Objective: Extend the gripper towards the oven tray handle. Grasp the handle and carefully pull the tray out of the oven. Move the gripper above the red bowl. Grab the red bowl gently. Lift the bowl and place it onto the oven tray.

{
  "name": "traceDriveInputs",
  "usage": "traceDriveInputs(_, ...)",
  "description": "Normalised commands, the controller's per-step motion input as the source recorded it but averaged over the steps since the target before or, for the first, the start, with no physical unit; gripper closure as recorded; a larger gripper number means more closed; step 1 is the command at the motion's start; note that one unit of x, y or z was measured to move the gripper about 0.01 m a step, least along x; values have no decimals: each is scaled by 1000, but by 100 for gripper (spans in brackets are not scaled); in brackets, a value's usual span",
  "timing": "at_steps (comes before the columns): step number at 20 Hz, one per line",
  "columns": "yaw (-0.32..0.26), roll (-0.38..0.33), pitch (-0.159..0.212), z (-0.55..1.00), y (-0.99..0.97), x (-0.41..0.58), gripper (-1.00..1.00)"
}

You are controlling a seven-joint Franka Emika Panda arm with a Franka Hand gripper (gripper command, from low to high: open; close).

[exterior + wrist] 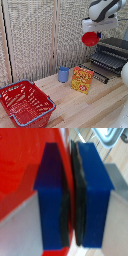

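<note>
Small shallow red plastic bowl [90, 38] held high in the air, above the pulled-out dark wire tray [110, 59] of the black toaster oven [116, 47]. Blue-tipped gripper [73, 198] clenched on the bowl's rim, pads [92, 193] pinching it.

The exterior view looks slightly downward across the worktop [90, 107] from a moderate distance, facing a slatted screen [40, 35]. The wrist view sits very close behind the tool [73, 198]. Both views share the red bowl [90, 38].
</note>
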Motion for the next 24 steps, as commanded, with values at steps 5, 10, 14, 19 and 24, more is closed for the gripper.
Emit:
traceDriveInputs(5,-40,60,-4,-87,-965,0,100)
traceDriveInputs(10,-176,5,0,-129,-723,0,100)
traceDriveInputs(14,-257,3,-5,-182,-505,4,100)
traceDriveInputs(19,-250,3,29,-230,-482,83,100)
traceDriveInputs(24,-86,16,33,-281,-253,23,100)
